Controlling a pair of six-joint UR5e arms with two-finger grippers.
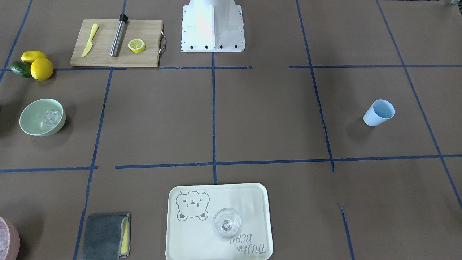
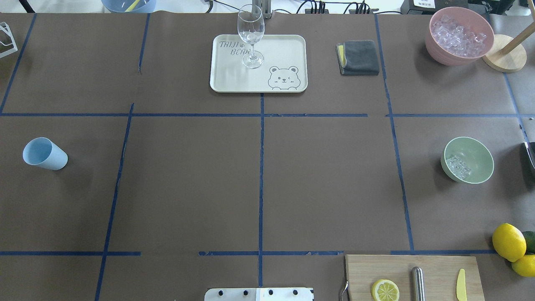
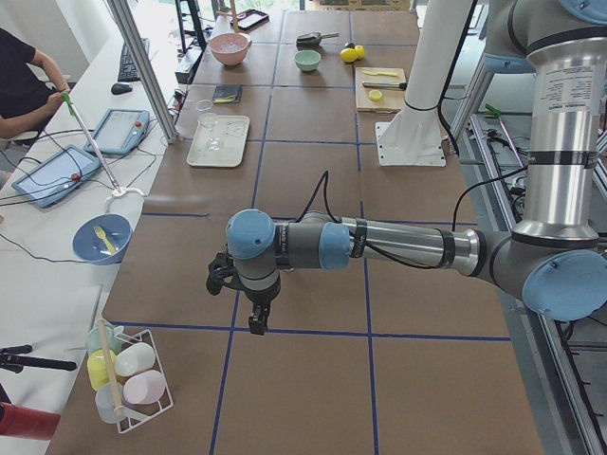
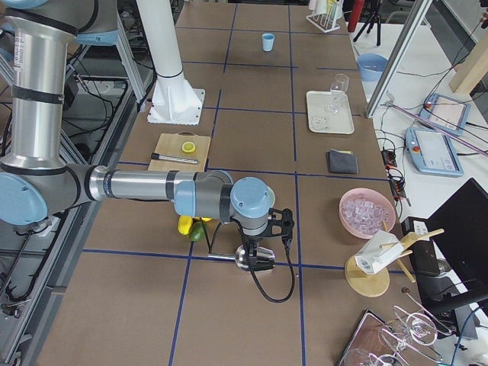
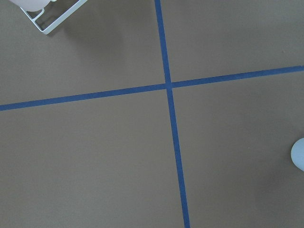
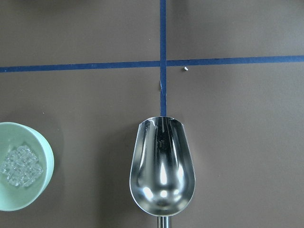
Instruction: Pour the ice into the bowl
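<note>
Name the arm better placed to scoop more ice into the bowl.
Right. Its wrist view shows the empty scoop beside the bowl, which already holds ice, and the pink tub stands on that same side. The left arm is at the other end, on the blue cup's side.

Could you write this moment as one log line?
ice: in bowl | scoop: empty, beside bowl | cup: empty | jaws: unclear

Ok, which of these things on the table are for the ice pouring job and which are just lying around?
For the job: bowl, ice already in it, empty scoop, maybe the pink tub of ice.

Lying about: blue cup, glass, tray, cloth, cutting board, lemons.
</note>
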